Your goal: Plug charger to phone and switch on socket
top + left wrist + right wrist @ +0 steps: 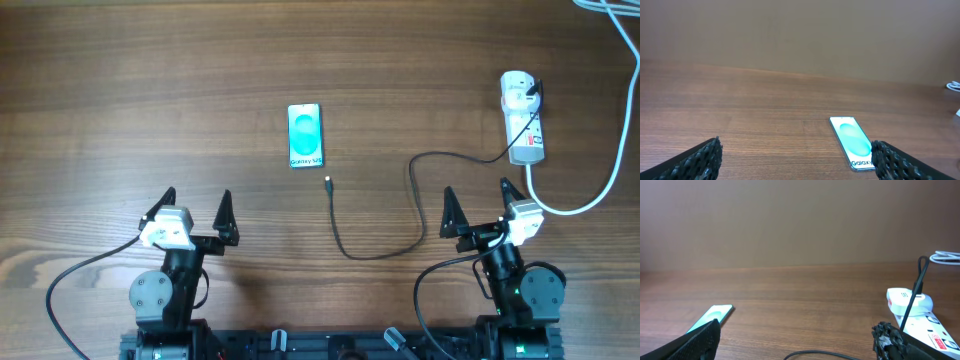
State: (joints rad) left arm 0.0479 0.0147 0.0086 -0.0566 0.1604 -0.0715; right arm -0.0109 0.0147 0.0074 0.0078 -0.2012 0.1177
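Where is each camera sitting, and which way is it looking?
Overhead: above the table, looking straight down at the phone, charger and socket; the left gripper and right gripper show, both open.
Left wrist: low behind the left gripper, facing forward across the table at the phone; its own fingers show.
Right wrist: low behind the right gripper, facing forward at the socket; its fingers show.
Both wrist views share the phone.

Phone (850,141): white band at near end reads "Galaxy", the rest cut off by the end effector finger. Socket (920,311): red label, print too small to read.
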